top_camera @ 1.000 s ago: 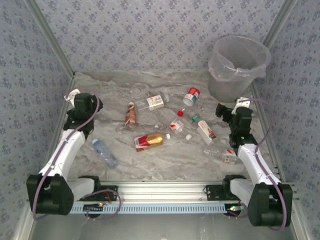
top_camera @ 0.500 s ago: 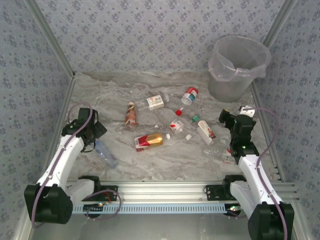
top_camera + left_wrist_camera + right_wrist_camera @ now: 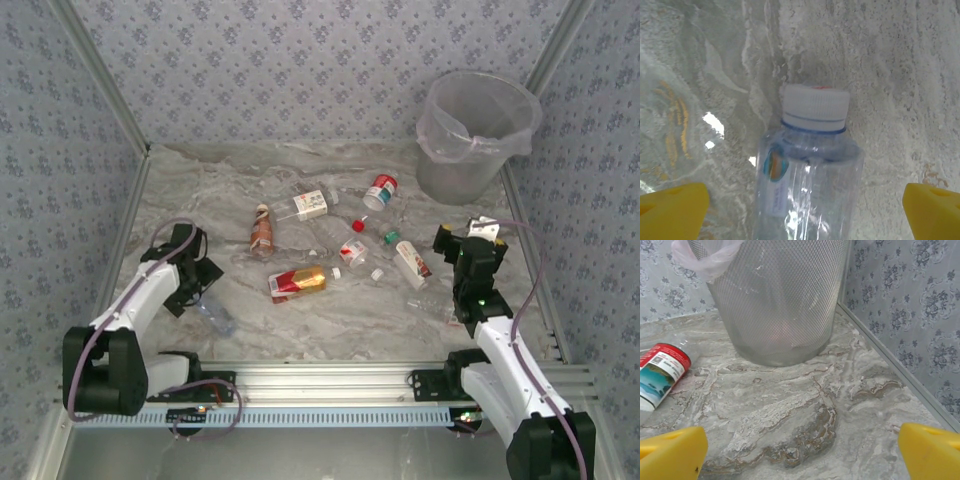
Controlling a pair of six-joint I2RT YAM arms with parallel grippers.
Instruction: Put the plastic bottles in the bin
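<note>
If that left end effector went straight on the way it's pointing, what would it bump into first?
Most likely the clear plastic bottle with a white screw cap; it lies right ahead of the open left end effector, between its yellow fingers.

bin point(image 3: 478, 135): far-right table point(image 3: 330, 325) corner | bottles point(image 3: 298, 283): mid-table, left of bin | one bottle point(image 3: 810, 165): near-left, under left claw point(image 3: 802, 212)

bottle point(image 3: 807, 185) base cropped, bin point(image 3: 775, 305) top cropped

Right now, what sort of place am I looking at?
Probably a robot test cell: patterned panels enclose a marble-look table, two arms are bolted to its near edge, and plastic bottles lie scattered near a bin.
</note>
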